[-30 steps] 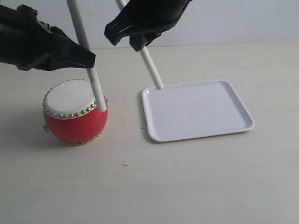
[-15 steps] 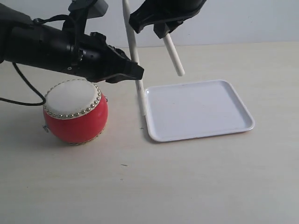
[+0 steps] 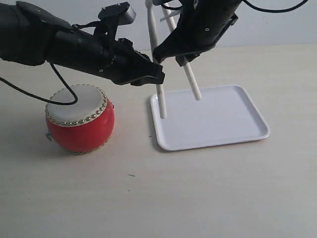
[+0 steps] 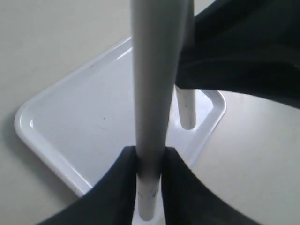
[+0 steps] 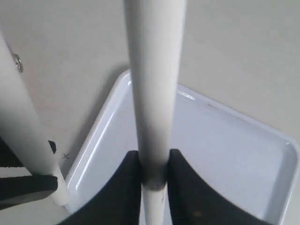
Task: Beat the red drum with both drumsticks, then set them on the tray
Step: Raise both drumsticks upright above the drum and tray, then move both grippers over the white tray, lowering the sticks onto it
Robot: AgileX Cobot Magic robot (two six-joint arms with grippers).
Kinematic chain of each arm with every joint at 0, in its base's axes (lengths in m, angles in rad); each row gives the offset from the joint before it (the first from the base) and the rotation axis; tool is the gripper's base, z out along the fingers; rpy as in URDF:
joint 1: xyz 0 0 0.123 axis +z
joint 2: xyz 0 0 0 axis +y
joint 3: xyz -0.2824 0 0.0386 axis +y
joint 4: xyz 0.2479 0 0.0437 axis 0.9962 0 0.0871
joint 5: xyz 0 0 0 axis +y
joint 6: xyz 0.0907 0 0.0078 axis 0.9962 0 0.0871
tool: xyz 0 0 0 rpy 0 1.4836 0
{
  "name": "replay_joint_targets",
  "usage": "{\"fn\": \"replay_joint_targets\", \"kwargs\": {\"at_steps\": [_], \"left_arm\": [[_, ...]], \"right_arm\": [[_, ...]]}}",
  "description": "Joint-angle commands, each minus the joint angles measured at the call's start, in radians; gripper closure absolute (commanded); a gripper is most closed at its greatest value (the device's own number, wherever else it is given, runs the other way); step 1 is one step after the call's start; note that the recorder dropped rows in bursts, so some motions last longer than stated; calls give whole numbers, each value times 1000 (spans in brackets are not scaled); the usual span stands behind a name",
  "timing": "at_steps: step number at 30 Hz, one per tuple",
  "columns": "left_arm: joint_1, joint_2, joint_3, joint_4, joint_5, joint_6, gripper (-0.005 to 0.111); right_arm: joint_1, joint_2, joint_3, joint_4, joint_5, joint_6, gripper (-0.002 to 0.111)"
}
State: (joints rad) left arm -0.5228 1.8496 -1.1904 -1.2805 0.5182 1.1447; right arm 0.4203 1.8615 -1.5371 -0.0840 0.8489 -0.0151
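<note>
Left gripper (image 3: 157,78) clamps left stick (image 3: 161,102); moved right from drum (image 3: 79,130), tip now over tray (image 3: 228,119) left edge. Right gripper (image 3: 174,55) clamps right stick (image 3: 193,86), lowered over tray's far-left part.

The pale bench (image 3: 213,198) shows faint grain, with a tiny dark fleck (image 3: 131,175) on its near part. A plain wall (image 3: 282,22) stands behind.

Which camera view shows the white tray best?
The exterior view: the whole white tray is visible with its rim. Both wrist views show only parts of it, behind the drumsticks.
</note>
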Motion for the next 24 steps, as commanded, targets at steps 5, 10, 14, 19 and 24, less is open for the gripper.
{"fn": "replay_joint_targets", "kwargs": {"at_steps": [5, 10, 14, 19, 24], "left_arm": [[-9, 118, -46, -48, 11, 15, 107], [-17, 167, -73, -60, 11, 29, 107], [-17, 197, -100, -60, 11, 29, 107], [-17, 233, -128, -67, 11, 29, 107], [-17, 290, -165, -68, 24, 29, 107]], "right_arm": [[-15, 81, 5, -3, -36, -10, 108], [-15, 137, 5, -29, -57, -10, 108], [-15, 176, 5, -90, -66, -8, 108], [-15, 210, 5, -166, -80, 15, 108], [-15, 251, 5, -247, -80, 26, 108]]}}
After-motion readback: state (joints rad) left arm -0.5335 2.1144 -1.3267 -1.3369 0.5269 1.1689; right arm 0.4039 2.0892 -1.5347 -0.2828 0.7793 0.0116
